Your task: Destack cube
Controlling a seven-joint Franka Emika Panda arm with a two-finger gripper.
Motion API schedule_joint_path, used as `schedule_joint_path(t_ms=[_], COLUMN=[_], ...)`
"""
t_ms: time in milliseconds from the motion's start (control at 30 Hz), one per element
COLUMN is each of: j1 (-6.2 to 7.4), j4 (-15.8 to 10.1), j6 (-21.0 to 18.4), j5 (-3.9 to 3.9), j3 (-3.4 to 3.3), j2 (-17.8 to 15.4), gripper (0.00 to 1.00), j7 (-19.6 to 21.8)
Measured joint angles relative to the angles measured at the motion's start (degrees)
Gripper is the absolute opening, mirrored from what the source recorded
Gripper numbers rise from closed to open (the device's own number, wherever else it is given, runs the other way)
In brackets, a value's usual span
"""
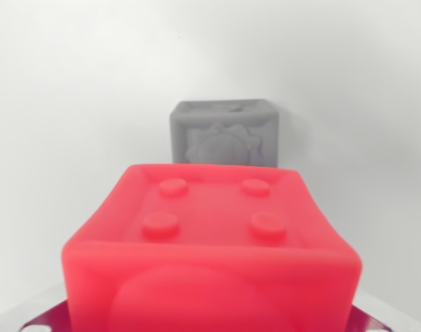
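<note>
Two cubes are seen. The red cube (210, 249) fills the lower frame, close under the camera, where the fingers close; the finger tips are visible at both lower corners, closed on its sides. The grey cube (224, 133) stands apart beyond it.

The red, soft-looking plastic or rubber cube (210, 249) is seen to have a smooth, faintly satiny finish with dull highlights along its rounded edges; four low round studs are moulded into its recessed top face. The grey plastic cube (224, 133) is noted as matt, with a raised gear-like relief on its facing side and no gloss. The white bench (72, 138) is recorded as plain, smooth and matt, its material not determinable.
</note>
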Motion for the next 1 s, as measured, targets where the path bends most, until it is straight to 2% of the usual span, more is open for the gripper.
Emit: schedule_joint_path(t_ms=[1000], j1=[1.86], j4=[-9.49], j6=[3.09], j5=[0.79], j3=[0.0], j2=[-6.57], gripper=[0.0], j7=[14.05])
